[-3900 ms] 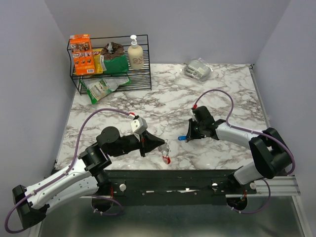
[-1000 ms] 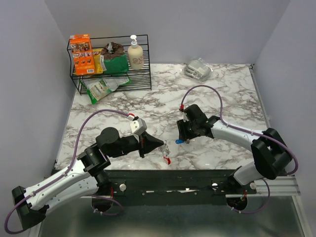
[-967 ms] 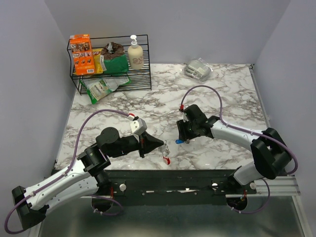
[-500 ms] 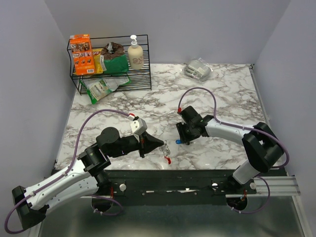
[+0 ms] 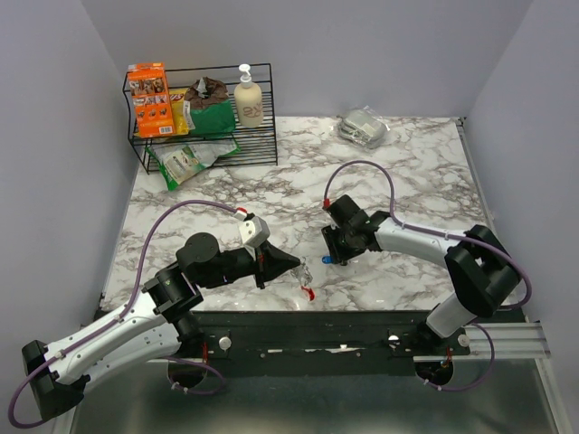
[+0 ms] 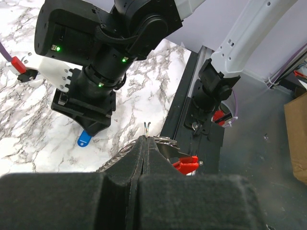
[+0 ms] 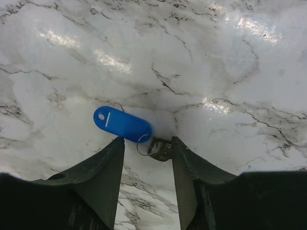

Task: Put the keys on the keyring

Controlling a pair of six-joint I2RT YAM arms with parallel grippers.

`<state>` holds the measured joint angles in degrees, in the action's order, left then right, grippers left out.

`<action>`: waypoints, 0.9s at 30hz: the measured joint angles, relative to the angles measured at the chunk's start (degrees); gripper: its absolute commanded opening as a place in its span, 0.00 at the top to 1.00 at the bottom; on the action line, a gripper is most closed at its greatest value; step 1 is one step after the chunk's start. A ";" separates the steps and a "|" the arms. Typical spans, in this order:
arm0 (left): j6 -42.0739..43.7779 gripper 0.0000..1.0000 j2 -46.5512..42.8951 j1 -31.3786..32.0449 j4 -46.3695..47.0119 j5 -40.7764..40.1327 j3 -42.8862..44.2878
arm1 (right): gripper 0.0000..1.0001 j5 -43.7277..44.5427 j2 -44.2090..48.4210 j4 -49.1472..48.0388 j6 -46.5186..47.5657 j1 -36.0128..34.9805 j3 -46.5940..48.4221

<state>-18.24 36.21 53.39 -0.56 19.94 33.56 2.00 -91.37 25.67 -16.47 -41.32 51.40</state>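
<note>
The right pincer (image 7: 147, 144) is half open, one finger on each side of the little silver key (image 7: 159, 148) with the blue tag (image 7: 122, 123), lying on the marble table (image 7: 225, 62). The left pincer (image 6: 145, 141) is squeezed shut on the keyring (image 6: 165, 141), red clip (image 6: 184, 164) hanging below.

On the bench (image 5: 271, 194), a wire rack (image 5: 204, 113) stands upper left of the frame, a packet (image 5: 364, 127) upper centre-right. Near the lower edge the keyring (image 5: 305, 278) is just left of the keys (image 5: 327, 259), which lie between the right fingers (image 7: 96, 177).
</note>
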 measured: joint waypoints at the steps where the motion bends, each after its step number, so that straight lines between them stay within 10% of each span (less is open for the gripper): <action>1: 0.00 1.00 0.02 0.00 0.00 0.00 0.00 | 0.47 0.04 0.24 0.13 0.00 -0.22 0.00; 14: 0.00 1.00 0.13 0.00 0.00 0.00 0.00 | 0.59 1.18 -0.63 1.16 -1.27 -0.92 0.50; 27: 0.00 1.00 0.11 0.00 0.00 0.00 0.00 | 0.93 1.68 -1.27 1.55 -1.95 -0.98 1.07</action>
<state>-18.24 36.32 53.39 -0.56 19.94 33.56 3.68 -92.64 27.22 -18.41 -42.30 52.47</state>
